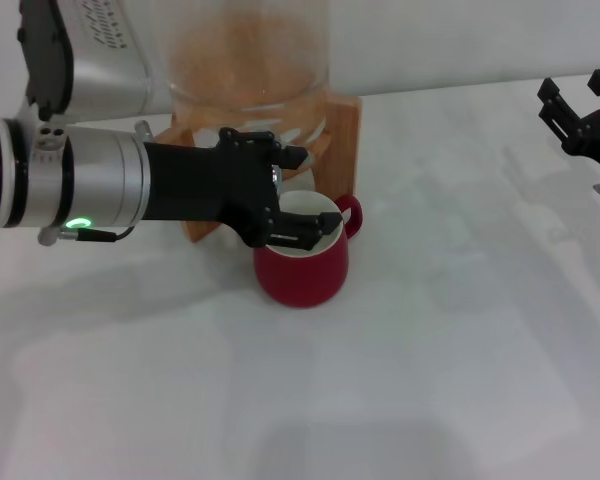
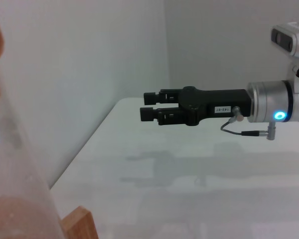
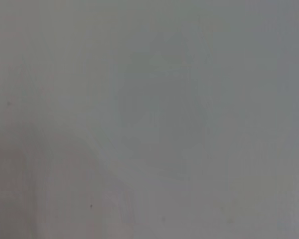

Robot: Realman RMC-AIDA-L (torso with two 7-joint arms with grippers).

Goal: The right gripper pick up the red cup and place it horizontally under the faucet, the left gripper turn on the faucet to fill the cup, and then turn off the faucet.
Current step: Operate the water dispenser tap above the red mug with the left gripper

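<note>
Head view, nearest first: the red cup (image 1: 302, 262) stands upright on the white surface (image 1: 430, 380), directly in front of the wooden stand (image 1: 342, 125) and glass dispenser (image 1: 248, 55). The left claw (image 1: 285, 190) hovers over the cup's rim, reaching in level from the left, long axis across the scene — the faucet itself is hidden behind its fingers, so contact with the lever cannot be told, but the claw is open. Farther right, the right claw (image 1: 580, 115) hangs well apart from the cup, fingers parted, grasping nothing.
</note>
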